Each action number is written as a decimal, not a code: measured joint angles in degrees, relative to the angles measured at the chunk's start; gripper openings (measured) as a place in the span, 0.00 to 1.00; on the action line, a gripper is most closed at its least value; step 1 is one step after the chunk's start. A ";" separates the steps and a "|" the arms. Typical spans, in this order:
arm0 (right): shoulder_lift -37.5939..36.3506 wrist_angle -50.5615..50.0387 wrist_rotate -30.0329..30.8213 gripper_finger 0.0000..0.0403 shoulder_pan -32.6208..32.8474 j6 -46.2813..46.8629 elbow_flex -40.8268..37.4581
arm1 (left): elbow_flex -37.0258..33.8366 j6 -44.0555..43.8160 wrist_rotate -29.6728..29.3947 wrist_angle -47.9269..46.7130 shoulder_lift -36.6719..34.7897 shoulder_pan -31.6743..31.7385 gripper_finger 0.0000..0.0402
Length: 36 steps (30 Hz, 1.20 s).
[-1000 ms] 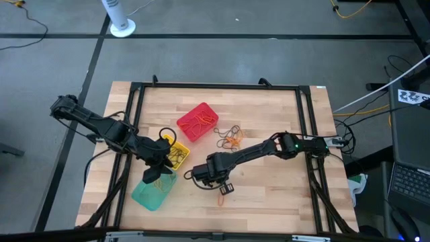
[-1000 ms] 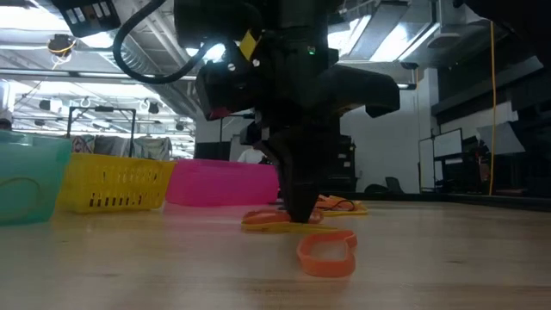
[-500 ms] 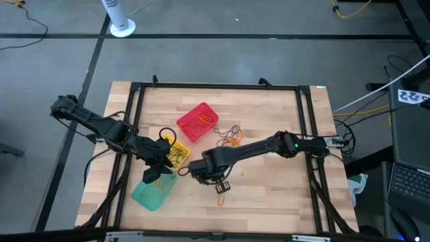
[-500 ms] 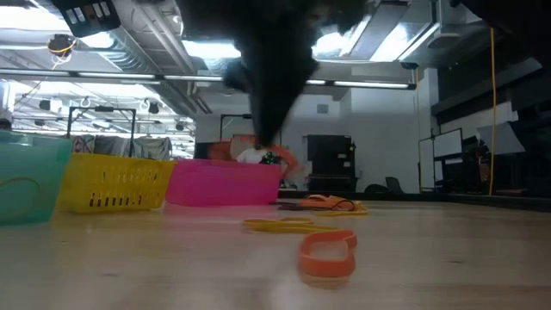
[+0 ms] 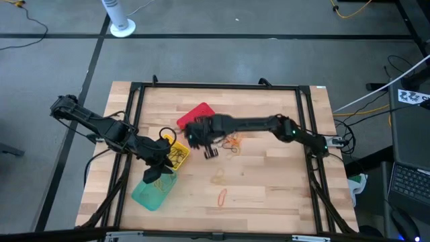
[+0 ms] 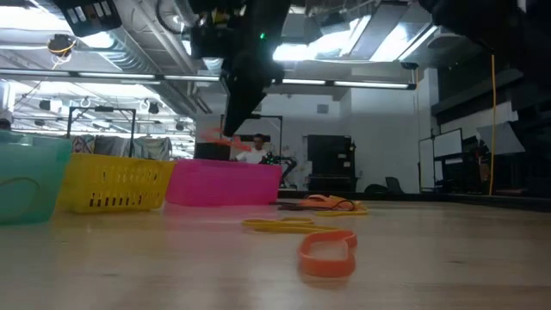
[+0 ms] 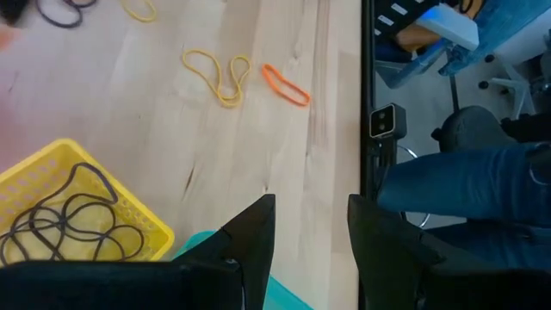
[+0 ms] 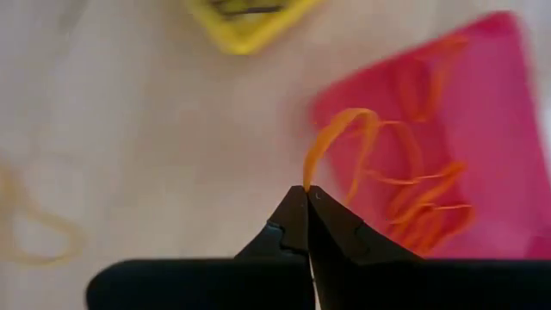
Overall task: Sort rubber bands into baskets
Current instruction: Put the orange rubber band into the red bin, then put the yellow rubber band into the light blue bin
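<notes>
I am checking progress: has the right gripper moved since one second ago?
Yes. The right gripper, shut on an orange rubber band, moved in the high view from beside the teal basket up toward the red basket.

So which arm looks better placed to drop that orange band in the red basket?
The right. Its hand is shut on an orange band beside the red basket. The left hand hangs open near the yellow basket.

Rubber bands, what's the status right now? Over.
Right gripper shut on an orange band, beside the red basket. Left gripper open, waiting by the yellow basket. Nothing blocking.
</notes>
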 joint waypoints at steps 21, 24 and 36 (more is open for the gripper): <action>0.57 7.75 -5.43 0.26 -11.97 -4.10 0.00 | 0.00 -1.20 -13.41 8.99 0.68 0.00 0.36; 0.56 7.01 -4.97 0.34 -11.94 -3.73 0.00 | 0.00 -0.10 -14.79 11.21 2.29 0.02 0.36; -10.14 -8.09 -5.03 0.39 -11.88 7.85 0.02 | 0.00 12.59 -15.07 24.31 16.01 0.82 0.36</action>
